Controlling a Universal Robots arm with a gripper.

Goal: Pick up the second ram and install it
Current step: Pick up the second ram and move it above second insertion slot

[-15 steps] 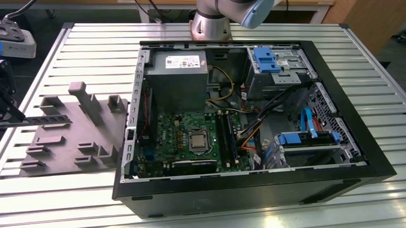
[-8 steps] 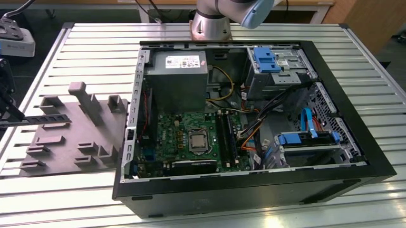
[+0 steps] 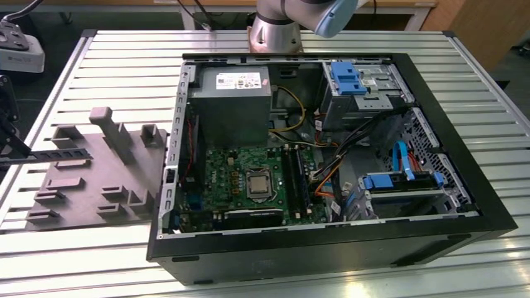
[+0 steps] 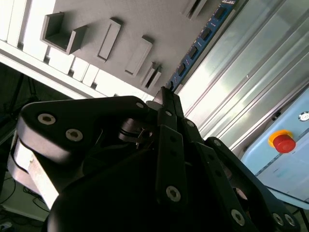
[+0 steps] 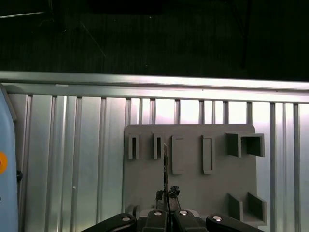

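Observation:
The second ram is a long dark board, held level over the far part of the grey fixture at the exterior view's left. My gripper sits at that view's left edge, shut on one end of the board. In the second wrist view the black fingers close on the ram, which runs away from them with its chips showing. The first wrist view shows the ram edge-on as a thin line rising from the gripper above the fixture.
The open computer case lies to the exterior view's right of the fixture, with the green motherboard and its long black slots inside. A power supply, cables and blue drive brackets crowd the case. The arm's base stands behind it.

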